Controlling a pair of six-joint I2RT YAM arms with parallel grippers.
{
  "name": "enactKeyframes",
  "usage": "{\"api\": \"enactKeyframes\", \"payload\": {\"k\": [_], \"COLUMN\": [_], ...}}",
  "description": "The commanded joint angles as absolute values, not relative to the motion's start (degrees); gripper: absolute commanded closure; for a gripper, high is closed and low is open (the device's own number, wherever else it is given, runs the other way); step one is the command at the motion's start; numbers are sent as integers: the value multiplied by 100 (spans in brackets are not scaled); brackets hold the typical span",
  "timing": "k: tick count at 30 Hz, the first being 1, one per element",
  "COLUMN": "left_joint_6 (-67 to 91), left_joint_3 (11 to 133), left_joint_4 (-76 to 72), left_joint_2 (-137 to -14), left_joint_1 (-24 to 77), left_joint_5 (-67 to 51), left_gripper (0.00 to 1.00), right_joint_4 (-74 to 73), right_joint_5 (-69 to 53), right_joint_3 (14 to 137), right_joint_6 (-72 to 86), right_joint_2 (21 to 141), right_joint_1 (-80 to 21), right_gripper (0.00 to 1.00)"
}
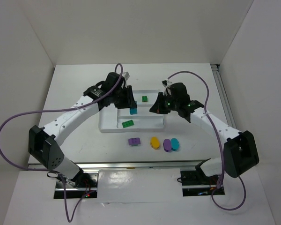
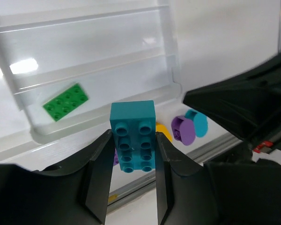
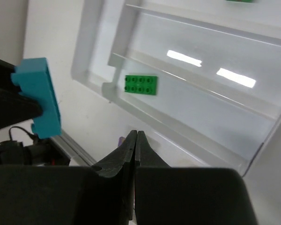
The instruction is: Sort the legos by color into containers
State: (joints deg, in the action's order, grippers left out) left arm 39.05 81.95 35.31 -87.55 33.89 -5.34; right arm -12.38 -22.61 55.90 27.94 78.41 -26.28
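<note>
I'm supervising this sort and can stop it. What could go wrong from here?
1. The teal brick in the left fingers hangs near the tray section holding a green brick; dropped there, colours would mix.
2. The shut right fingers hover close by, so the two might bump.

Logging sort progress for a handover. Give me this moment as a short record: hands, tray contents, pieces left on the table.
left hand: shut on teal brick, over tray
right hand: shut, empty
in tray: near green brick, far green brick, separate compartments
loose on table: purple brick, yellow oval, purple oval, teal oval
</note>
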Motion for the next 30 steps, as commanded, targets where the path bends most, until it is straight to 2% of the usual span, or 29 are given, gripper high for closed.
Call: {"api": "enactKeyframes", "payload": {"k": [1,6,7,9,13,19,23,27,28,29,30], "left_joint_6": [4087,4148,4201,4279,4517,4782,4658,4658,4597,4597,4544], "left_joint_3": [8350,8350,8428,8604,8937,9281,9281,9123,9053,8992,8991], "left_joint_4": [3814,4209,4210,4559,5026,5651,5590,5590,5590,5590,5590], "left_joint_2": [-8798,-8929,-9043,-9201,-9325,-8931,-8710,-8640,-8579,-8509,-8508], "left_joint_1": [3016,2812,2812,2812,2690,2049,1846,1723,1723,1670,1670], "left_joint_5": [-202,51,53,280,755,959,879,827,826,826,826], "left_gripper": [100,100,100,100,100,100,100,100,100,100,100], "right_joint_4": [-1739,-1890,-1942,-2065,-2416,-2926,-3172,-3506,-3507,-3559,-3560], "right_joint_5": [-1416,-1047,-976,-827,-195,824,1423,1371,1319,1318,1318], "right_joint_3": [5915,5915,5915,6037,6503,7487,8129,8797,8859,8859,8859], "right_joint_6": [2619,2689,2689,2689,2689,3058,3068,3006,3058,3059,3207], "right_joint_2": [7953,7954,8006,8121,8472,9552,10246,10739,10740,10801,10802], "right_joint_1": [-2663,-2663,-2663,-2663,-3198,-4104,-4104,-4244,-4367,-4420,-4421], "right_gripper": [100,97,88,80,56,50,50,48,42,32,29]}}
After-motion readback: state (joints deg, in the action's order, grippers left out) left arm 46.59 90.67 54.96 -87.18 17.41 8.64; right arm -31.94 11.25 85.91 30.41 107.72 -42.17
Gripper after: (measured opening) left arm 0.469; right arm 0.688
